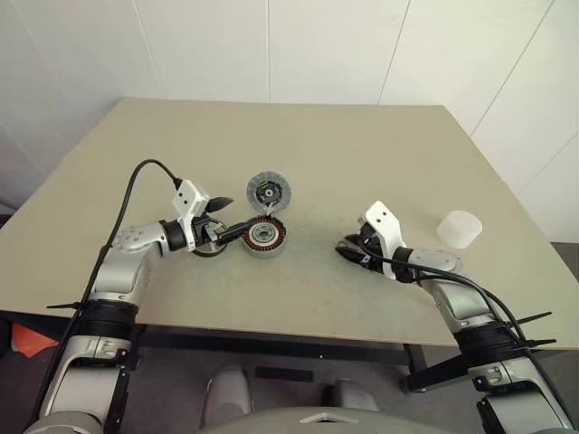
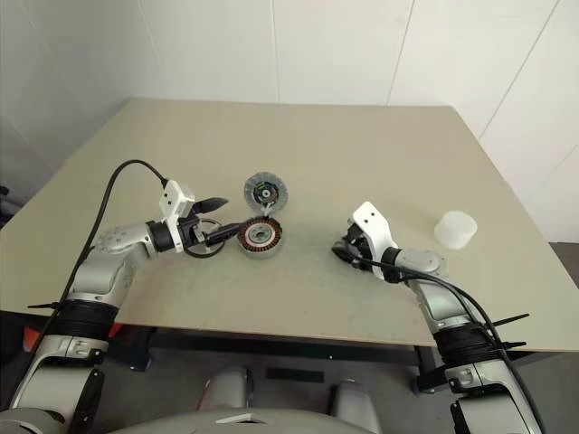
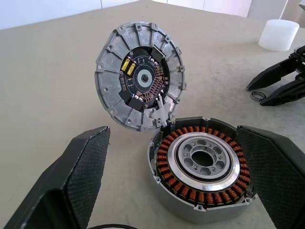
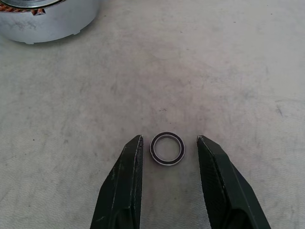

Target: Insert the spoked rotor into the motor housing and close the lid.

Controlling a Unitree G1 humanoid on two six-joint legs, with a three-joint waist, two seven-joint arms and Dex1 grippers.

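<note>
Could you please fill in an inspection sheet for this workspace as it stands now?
Surface: beige table, faintly scuffed.
Job's things: motor housing upright, copper windings exposed. The lid is open, tilted up at the housing's rim. The spoked rotor appears to lie flat beside the housing, partly under the left gripper.
Clutter: small black ring and white plastic cup.
Grippers: left gripper open, fingers flanking the housing. Right gripper open, fingers either side of the ring, not touching.
Cables: black cable loops from the left wrist; more run along the right forearm.
Surroundings: white wall panels.
</note>
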